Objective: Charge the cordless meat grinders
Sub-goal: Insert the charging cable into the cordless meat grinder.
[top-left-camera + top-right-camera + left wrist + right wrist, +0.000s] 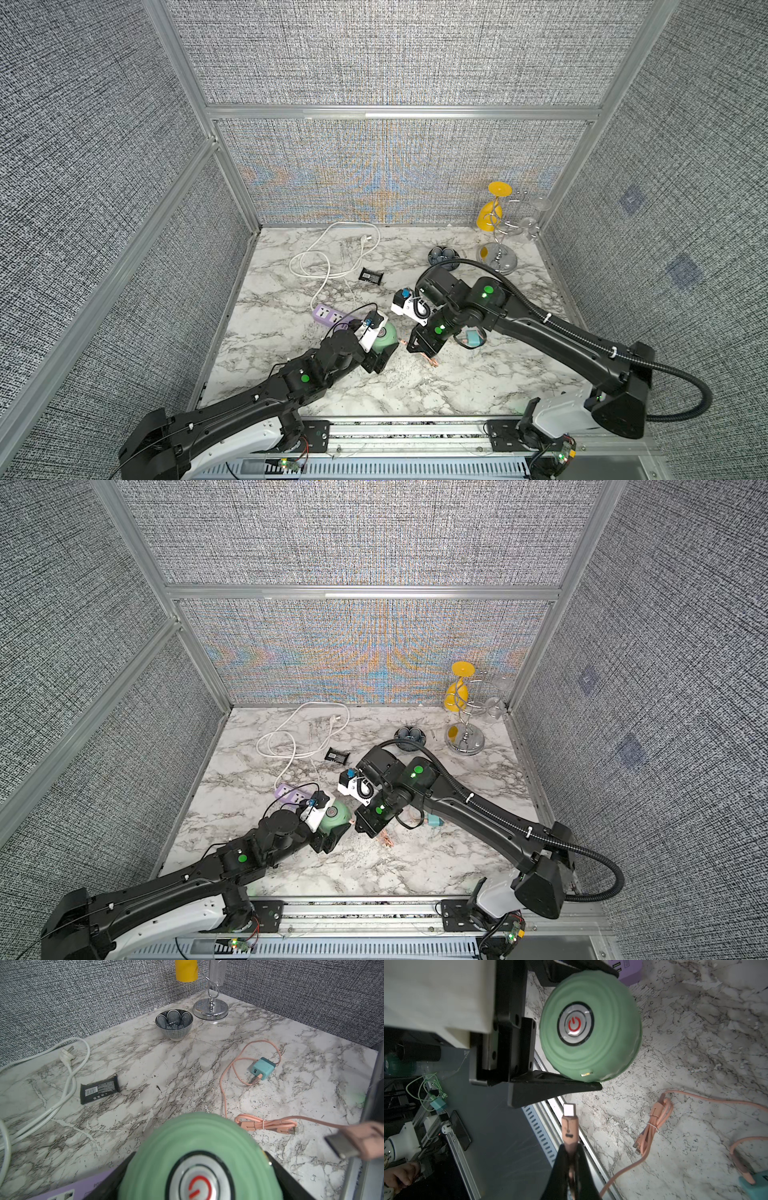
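The mint-green dome of the cordless meat grinder [385, 335] [335, 815] sits between the fingers of my left gripper [384, 347], which is shut on its sides. Its ringed button with a red power mark [575, 1024] shows in both wrist views, set in the green dome [193, 1147]. A small metal port [586, 1073] sits low on the dome by one black finger [550, 1084]. My right gripper [570, 1147] [409, 345] is shut on a pink cable plug [569, 1122], whose metal tip stands a short way from that port. The grinder's base is hidden.
The pink cable runs past a tied bundle [654, 1126] to a teal plug adapter [262, 1069] [472, 337]. A purple power strip [330, 316] lies behind the left gripper, with a white cord [328, 257], a black packet [371, 275], a patterned bowl [444, 255] and a chrome glass rack [496, 253].
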Controlling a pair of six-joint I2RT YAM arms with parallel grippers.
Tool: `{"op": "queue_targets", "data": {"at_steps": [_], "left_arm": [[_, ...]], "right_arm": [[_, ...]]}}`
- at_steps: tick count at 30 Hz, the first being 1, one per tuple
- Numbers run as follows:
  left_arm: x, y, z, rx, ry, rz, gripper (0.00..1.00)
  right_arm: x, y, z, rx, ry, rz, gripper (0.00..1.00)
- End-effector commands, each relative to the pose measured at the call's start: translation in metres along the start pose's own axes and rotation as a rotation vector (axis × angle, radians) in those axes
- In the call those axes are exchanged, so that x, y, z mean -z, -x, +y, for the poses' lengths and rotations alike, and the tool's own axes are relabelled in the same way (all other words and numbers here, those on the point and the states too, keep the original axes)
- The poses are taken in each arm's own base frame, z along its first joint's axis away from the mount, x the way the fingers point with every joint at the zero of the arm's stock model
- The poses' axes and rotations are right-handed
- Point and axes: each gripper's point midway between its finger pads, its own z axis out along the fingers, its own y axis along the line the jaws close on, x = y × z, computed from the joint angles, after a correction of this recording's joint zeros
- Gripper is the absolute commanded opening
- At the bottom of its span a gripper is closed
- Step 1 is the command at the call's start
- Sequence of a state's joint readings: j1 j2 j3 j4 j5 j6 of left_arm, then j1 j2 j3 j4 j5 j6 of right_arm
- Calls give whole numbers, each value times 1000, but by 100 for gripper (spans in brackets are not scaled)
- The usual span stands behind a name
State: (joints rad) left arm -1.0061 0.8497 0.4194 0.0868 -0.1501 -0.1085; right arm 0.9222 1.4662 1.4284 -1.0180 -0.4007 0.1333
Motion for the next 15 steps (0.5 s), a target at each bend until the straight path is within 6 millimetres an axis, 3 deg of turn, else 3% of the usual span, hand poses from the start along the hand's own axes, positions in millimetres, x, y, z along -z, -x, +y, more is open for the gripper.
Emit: {"op": "queue_targets", "data": {"at_steps": [1, 15], "left_arm": [[2, 10, -2, -6, -12, -37, 65], [2, 7, -5, -10, -31, -28, 63]], "right_arm": [[-2, -1, 6, -28, 38, 28, 0], [-8, -4, -9, -35, -39, 82, 0]]}}
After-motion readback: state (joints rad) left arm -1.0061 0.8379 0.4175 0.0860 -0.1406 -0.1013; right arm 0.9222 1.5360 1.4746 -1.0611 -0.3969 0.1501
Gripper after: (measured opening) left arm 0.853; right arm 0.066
